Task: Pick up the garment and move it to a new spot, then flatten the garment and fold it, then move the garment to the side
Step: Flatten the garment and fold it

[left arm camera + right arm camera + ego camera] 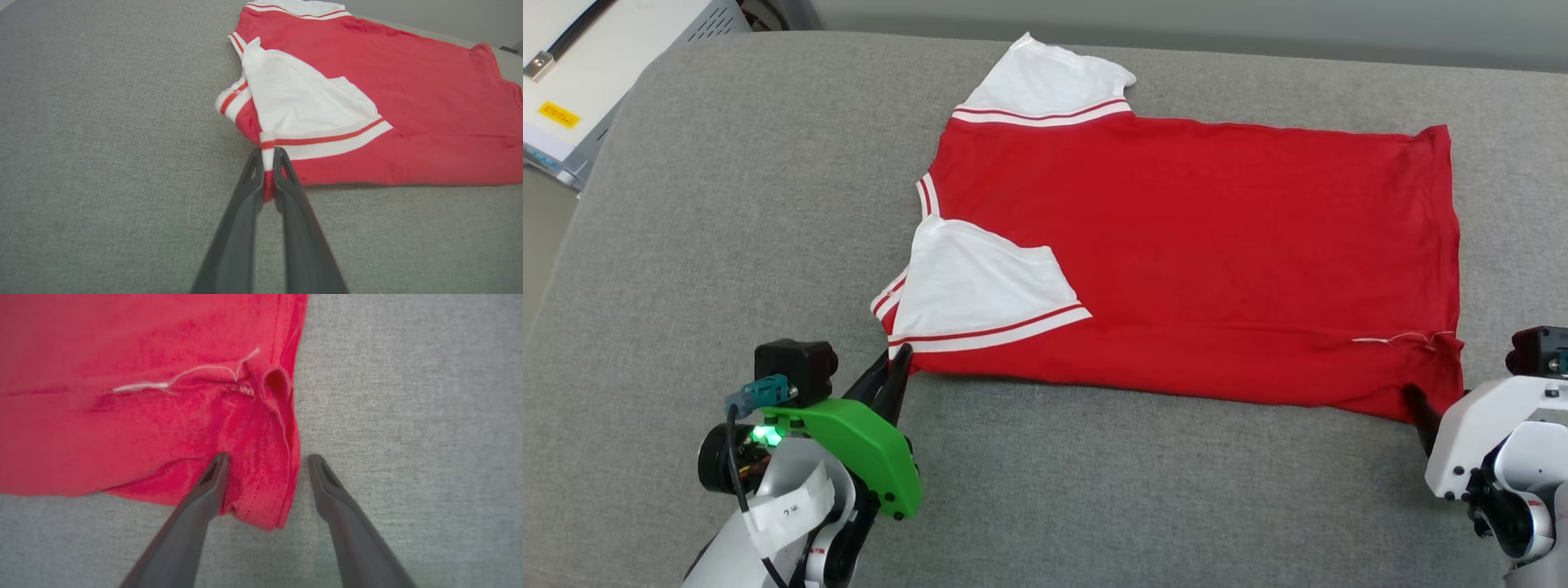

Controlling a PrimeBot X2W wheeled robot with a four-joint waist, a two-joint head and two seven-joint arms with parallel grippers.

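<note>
The garment, a red T-shirt with white striped-trim sleeves, lies spread on the grey cushion with its plain red side up; no lettering shows. Its near sleeve is folded over the body, the far sleeve lies flat. My left gripper is shut on the garment's near-left corner, pinching red and white trim between its fingers. My right gripper stands open around the garment's near-right hem corner, one finger on the fabric, the other on bare cushion. A loose white thread runs inward from the hem.
The grey cushion extends wide to the left and in front of the garment. A white machine with a yellow label stands beyond the cushion's far-left edge. A pale wall band runs behind the far edge.
</note>
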